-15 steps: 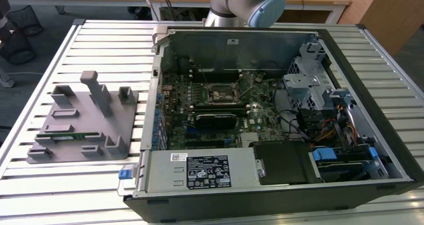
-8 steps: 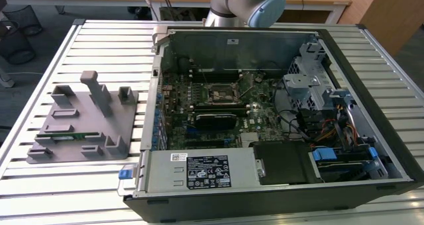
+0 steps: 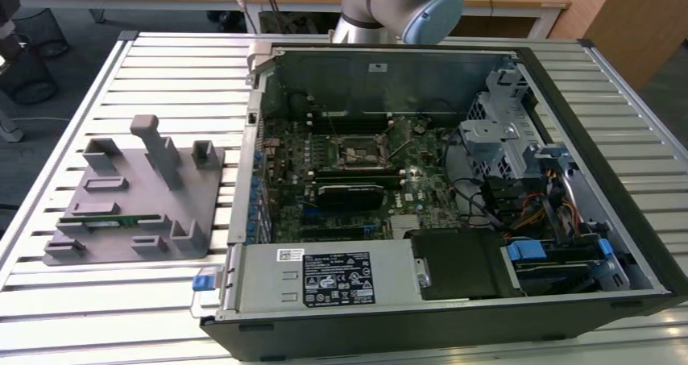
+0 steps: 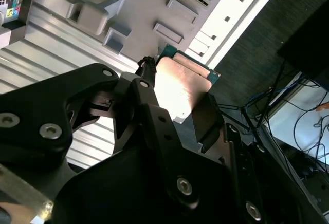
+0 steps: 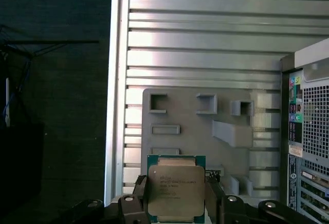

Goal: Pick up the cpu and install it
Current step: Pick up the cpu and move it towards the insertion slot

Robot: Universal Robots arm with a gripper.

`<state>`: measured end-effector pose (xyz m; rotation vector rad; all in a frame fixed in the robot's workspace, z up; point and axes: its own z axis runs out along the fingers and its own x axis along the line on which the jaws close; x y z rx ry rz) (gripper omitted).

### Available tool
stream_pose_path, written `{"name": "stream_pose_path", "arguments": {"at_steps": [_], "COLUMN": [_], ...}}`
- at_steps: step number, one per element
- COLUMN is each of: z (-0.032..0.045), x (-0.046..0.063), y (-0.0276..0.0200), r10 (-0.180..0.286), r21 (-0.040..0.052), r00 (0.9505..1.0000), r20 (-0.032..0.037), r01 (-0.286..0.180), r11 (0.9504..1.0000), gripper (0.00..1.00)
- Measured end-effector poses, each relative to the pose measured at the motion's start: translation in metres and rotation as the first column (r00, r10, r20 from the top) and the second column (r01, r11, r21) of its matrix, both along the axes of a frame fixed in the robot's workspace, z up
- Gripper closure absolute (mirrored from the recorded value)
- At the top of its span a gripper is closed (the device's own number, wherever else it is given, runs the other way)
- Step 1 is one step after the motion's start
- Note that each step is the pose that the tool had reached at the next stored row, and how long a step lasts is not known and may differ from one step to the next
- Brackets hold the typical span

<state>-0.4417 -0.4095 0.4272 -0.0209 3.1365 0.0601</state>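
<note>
My jaws grip the cpu (image 5: 176, 190) by its edges, aloft over the grey holder tray (image 5: 195, 131) on the desk (image 5: 205, 29). Pickup looks done, install pending; the socket (image 3: 358, 150), mid-frame in the exterior view, will likely demand square alignment.

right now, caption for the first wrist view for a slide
The pincer grips the cpu with the grey tray and slatted table below.

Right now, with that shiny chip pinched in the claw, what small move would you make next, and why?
I'd probably carry the cpu across toward the open computer case, keeping it level. The gripper is shut on its edges and holds it above the grey tray, while the black-framed socket it likely belongs in sits inside the case.
</note>
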Motion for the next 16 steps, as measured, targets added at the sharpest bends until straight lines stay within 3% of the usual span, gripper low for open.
{"name": "stream_pose_path", "arguments": {"at_steps": [16], "z": [0.0], "x": [0.038], "y": [0.0], "r10": [0.0], "r21": [0.0], "r00": [1.0], "r20": [-0.0001], "r01": [0.0], "r11": [1.0], "gripper": [0.47]}}
